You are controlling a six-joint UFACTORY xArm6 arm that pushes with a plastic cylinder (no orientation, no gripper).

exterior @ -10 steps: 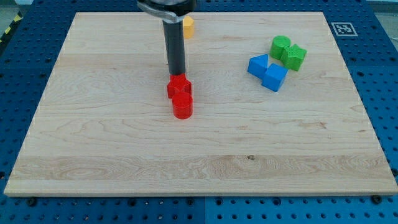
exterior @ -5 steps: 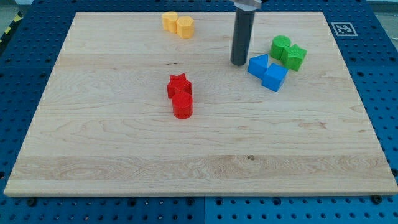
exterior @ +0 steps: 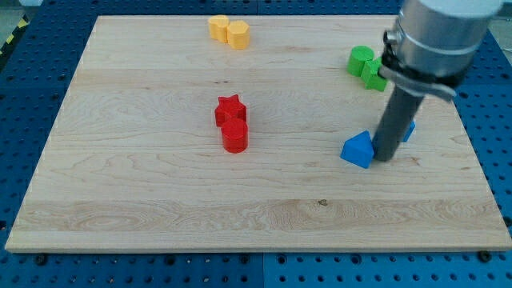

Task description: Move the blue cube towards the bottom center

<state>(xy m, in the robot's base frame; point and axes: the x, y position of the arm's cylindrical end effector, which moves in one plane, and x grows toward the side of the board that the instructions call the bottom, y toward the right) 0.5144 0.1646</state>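
Touching my tip [exterior: 384,157] | blue triangle [exterior: 358,150] | on view's left

This is a robotics lab or test bench, not a home or shop; the evidence is plain. A pale wooden board [exterior: 160,184] lies flat on a blue perforated metal table [exterior: 488,88], its surface studded with regular rows of mounting holes, the kind used for bolting down equipment; a black-and-white fiducial marker [exterior: 439,37] sits at the board's top right corner, of the sort cameras use for calibration; a strip of yellow-and-black hazard tape [exterior: 14,32] shows at the view's top left edge; a grey industrial robot arm [exterior: 436,36] enters from the view's top right, ending in a straight dark rod [exterior: 394,128].
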